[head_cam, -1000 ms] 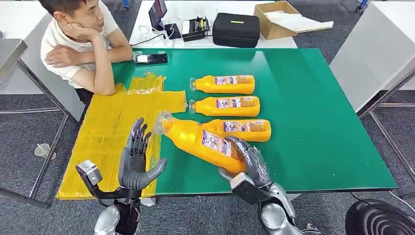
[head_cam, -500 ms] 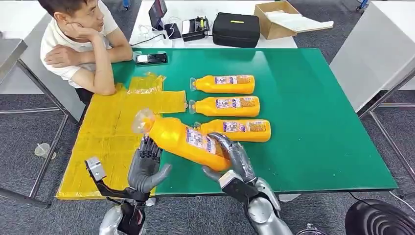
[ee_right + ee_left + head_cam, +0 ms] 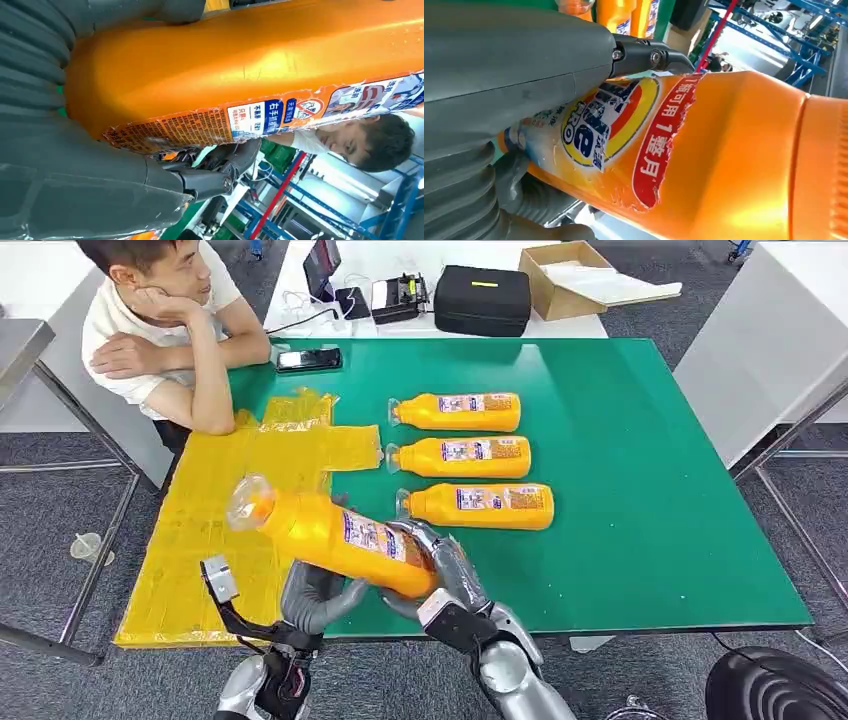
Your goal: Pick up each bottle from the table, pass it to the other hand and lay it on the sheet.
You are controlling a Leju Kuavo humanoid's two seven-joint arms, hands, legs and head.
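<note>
Over the table's near edge (image 3: 640,615) the handoff's mid-way — right hand (image 3: 445,575) clamped on the orange bottle (image 3: 335,532), left hand (image 3: 315,595) cupping underneath, fingers wrapping it — next the left tightens, right releases, toward the yellow sheet (image 3: 215,510).

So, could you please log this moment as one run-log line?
phase: handover | right hand: holds bottle | left hand: under bottle, grip unclear | table: three bottles lying | sheet: no bottle yet

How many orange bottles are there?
4. Three lie in a row on the green table: the far bottle, the middle bottle and the near bottle. The held bottle is in the right hand, above the left hand.
</note>
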